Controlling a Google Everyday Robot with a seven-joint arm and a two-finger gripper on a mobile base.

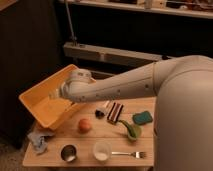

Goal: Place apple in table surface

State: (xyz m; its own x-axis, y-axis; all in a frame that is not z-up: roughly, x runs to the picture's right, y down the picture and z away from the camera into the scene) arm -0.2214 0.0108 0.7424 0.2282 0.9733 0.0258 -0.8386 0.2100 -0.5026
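The gripper is down inside the tilted yellow bin; whether it grips anything I cannot tell. Between four and five o'clock from it, the apple rests on the table surface, just beside the bin. At the apple's six o'clock stand a metal cup and a white cup.

Gripper down inside tilted yellow bin at counter left end. Apple on counter, just beside bin. Metal cup, white cup, fork along front edge.
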